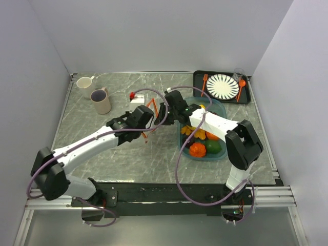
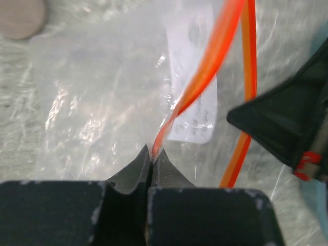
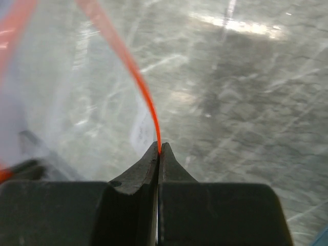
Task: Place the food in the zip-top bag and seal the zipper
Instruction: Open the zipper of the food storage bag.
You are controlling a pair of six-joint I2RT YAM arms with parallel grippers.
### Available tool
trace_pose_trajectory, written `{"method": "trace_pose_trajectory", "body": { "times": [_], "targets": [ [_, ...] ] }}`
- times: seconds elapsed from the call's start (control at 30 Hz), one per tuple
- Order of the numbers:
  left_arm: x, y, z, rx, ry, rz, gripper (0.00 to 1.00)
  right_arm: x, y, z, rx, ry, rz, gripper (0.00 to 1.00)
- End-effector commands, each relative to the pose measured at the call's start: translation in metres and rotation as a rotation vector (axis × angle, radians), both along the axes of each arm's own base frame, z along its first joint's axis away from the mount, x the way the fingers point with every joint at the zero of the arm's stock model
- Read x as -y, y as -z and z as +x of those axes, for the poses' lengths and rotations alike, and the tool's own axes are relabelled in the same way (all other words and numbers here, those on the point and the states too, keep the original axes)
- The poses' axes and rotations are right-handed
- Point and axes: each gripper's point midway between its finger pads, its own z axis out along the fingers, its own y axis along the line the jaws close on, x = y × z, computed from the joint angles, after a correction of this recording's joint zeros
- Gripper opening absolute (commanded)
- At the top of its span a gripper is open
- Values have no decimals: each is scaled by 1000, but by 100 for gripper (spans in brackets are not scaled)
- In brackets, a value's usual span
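The left gripper (image 2: 152,154) is closest, and its two dark fingers are pressed together on the middle of one side of the zipper (image 2: 205,77), the thin orange-red strip. The right gripper (image 3: 159,148) is squeezed tight too, and it pinches the same orange-red strip at another spot. The zip-top bag (image 2: 102,102) is clear and shiny, with a white label (image 2: 192,118) on it. It hangs between the two grippers, over the middle of the table (image 1: 128,159), just left of the teal tray (image 1: 218,104). The food (image 1: 200,146) lies in that teal tray on the right side: orange, yellow, green and red pieces in a heap. Far to the left stand two cups (image 1: 101,101). In the far right corner a black tray (image 1: 197,77) holds a striped plate (image 1: 222,86), an orange fork (image 1: 204,82) and an orange spoon (image 1: 241,84).
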Motion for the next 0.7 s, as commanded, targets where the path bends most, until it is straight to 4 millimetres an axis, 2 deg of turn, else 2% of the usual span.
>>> {"method": "trace_pose_trajectory", "body": {
  "times": [0.0,0.07,0.2,0.27,0.3,0.37,0.4,0.47,0.5,0.57,0.6,0.63,0.67],
  "targets": [
    [-31,-40,7,120,-173,-70,1,21,21,10,-1,37,-138,0],
    [-45,-39,9,120,-220,-61,1,28,29,10,-12,47,-168,0],
    [-51,-30,10,99,-230,-49,1,28,35,7,-23,27,-171,0],
    [-45,-25,10,77,-207,-52,1,23,30,6,-12,-4,-147,1],
    [-43,-20,10,69,-204,-55,1,18,20,5,8,-20,-109,4],
    [-40,-16,11,58,-196,-63,1,16,10,2,33,-35,-76,17],
    [-38,-12,12,52,-195,-61,1,17,-5,3,68,-27,-56,29],
    [-34,-7,12,38,-182,-68,1,24,-16,3,96,-7,-56,37],
    [-31,-5,13,31,-176,-68,1,28,-30,2,123,5,-52,53],
    [-27,-4,15,33,-166,-81,1,45,-38,8,149,64,-75,56],
    [-25,-3,16,28,-163,-84,1,52,-51,7,171,84,-58,58],
    [-24,-2,16,29,-160,-87,1,69,-49,11,171,134,-69,61],
    [-22,-3,17,29,-152,-89,1,77,-51,11,176,159,-63,64]
  ]
}}
